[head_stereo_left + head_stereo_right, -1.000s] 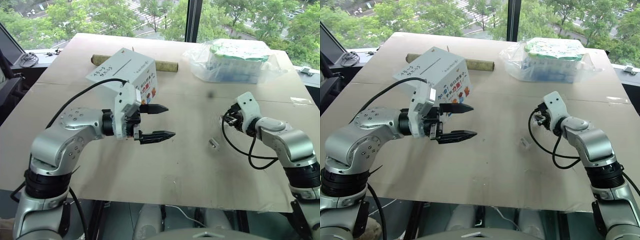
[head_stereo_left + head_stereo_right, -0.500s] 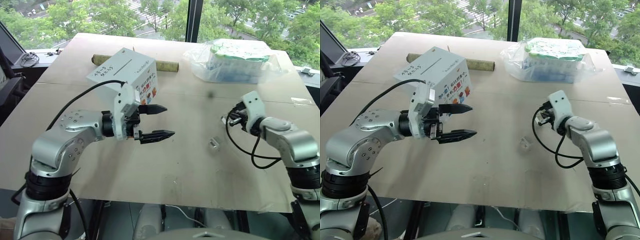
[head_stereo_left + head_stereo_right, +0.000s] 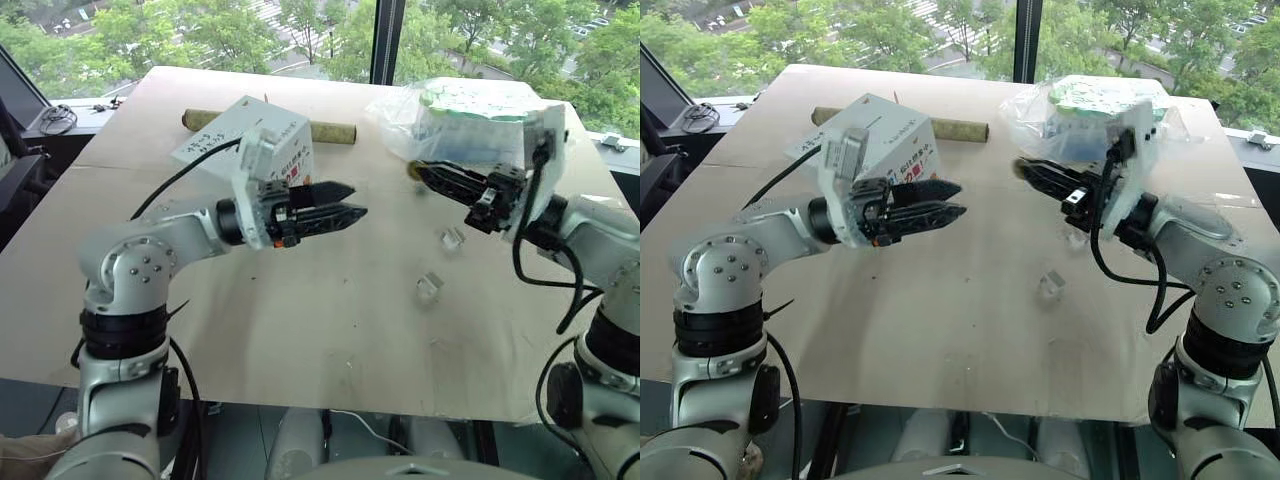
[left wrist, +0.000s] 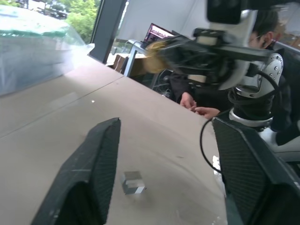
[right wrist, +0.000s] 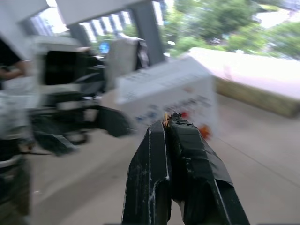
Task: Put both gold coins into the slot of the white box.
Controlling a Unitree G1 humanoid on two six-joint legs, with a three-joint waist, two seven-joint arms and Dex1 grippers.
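Gold coin (image 3: 413, 171) pinched in right gripper (image 3: 418, 172), right of white box (image 3: 262, 139) | left gripper (image 3: 350, 201) half open, empty, just before box | clear casings (image 3: 429, 288) on table (image 3: 330, 330), well right of box

- A flat beige board tabletop (image 3: 330, 330) is seen.
- On it are rested: a white cardboard box (image 3: 262, 140), a brown cardboard tube (image 3: 333, 131), a clear bag of white-green packs (image 3: 465, 120), two small clear plastic casings (image 3: 429, 287), (image 3: 452, 239).

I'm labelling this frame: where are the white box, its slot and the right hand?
white box (image 3: 290, 158): left eye view, its printed front face.
slot (image 3: 866, 124): right eye view, middle of the dark slit on top.
right hand (image 3: 418, 172): left eye view, between its fingertips.
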